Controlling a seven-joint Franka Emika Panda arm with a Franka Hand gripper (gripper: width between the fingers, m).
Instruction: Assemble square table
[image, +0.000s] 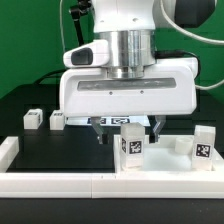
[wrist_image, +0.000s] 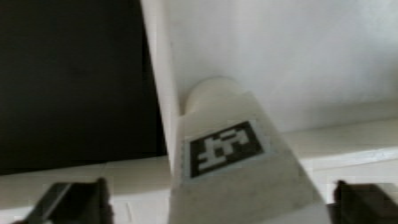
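No readable text, only black-and-white square tags. Arm vertical, gripper (image: 127, 133) pointing straight down, low over the tabletop (image: 165, 163), which lies at the exterior view's right against the border rail (image: 60, 186). Fingers (wrist_image: 71, 203) spread wide, holding nothing; a tagged leg (wrist_image: 222, 150) stands between them, untouched. Outer loose leg (image: 32, 118) and inner loose leg (image: 57, 121) on the black table (image: 40, 145), exterior view's left

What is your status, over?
Jaws open, either side of a tagged white part. Tabletop beneath, two legs not fitted. No obstruction seen.
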